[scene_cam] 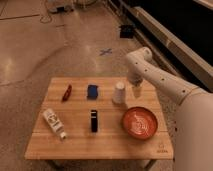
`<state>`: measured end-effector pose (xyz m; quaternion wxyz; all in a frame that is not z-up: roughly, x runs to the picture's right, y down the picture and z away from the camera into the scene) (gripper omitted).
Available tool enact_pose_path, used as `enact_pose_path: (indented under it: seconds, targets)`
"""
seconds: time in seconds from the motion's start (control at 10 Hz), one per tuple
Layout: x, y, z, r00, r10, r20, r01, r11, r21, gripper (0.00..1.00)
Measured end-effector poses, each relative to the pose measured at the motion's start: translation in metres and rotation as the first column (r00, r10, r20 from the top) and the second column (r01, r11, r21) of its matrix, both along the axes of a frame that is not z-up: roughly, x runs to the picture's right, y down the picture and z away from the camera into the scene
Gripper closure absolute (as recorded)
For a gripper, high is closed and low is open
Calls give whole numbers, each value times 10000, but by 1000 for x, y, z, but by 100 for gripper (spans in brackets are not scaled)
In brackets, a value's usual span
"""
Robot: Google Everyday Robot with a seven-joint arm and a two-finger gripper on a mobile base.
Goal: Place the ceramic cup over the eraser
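The ceramic cup [119,93] is a plain white tapered cup standing upside down at the back right of the wooden table [75,140]. The eraser [94,120] is a narrow black block near the middle of the table, in front of and left of the cup. My gripper [136,91] hangs from the white arm [155,75] just right of the cup, close beside it, well above the table.
A red bowl [140,122] sits at the front right. A blue squarish block [92,90] and a slim red object [67,92] lie at the back. A white labelled bottle [53,122] lies at the front left. A dark wall base runs along the right.
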<state>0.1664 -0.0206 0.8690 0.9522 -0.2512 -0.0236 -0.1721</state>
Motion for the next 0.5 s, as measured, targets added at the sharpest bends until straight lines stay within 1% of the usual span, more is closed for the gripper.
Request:
enact_pose_path:
  seconds: [0.2,0.5]
  targets:
    - [-12,-4,4,9995,-148,273,149,9999,-25,20]
    - [-42,-1,14,9952,-336,924,364,9989,-290,20]
